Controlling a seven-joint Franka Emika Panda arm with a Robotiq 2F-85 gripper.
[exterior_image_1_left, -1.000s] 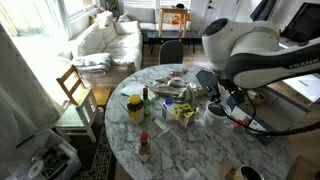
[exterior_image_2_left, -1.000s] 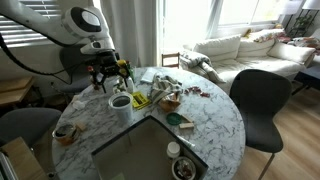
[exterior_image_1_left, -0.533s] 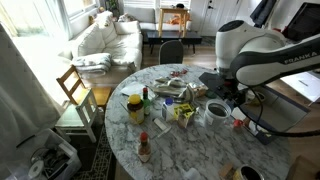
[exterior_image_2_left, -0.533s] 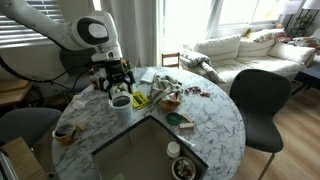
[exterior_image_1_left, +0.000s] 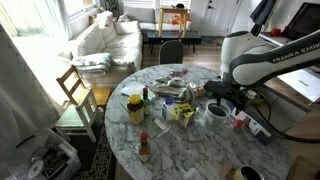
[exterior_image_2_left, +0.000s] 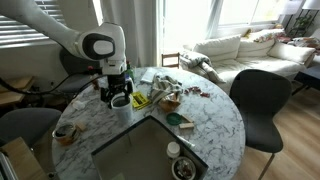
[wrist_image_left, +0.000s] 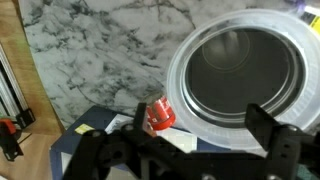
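Note:
My gripper (exterior_image_1_left: 219, 99) is open and empty. It hangs just above a white cup (exterior_image_1_left: 216, 114) with a dark inside, near the edge of the round marble table (exterior_image_1_left: 190, 150). In the other exterior view the gripper (exterior_image_2_left: 120, 91) is right over the same cup (exterior_image_2_left: 121, 104). In the wrist view the two fingers (wrist_image_left: 200, 116) straddle the cup's near rim (wrist_image_left: 182, 102). A small red capped item (wrist_image_left: 160, 116) lies beside the cup, close to one finger.
A yellow jar (exterior_image_1_left: 135, 107), a sauce bottle (exterior_image_1_left: 146, 100), a small red-capped bottle (exterior_image_1_left: 143, 148) and yellow packets (exterior_image_1_left: 183, 113) stand mid-table. A bowl (exterior_image_2_left: 65, 132), a green dish (exterior_image_2_left: 175, 120) and a dark chair (exterior_image_2_left: 255, 100) are nearby.
The arm has come down, and the gripper still sits over the white cup. Nothing on the table has moved.

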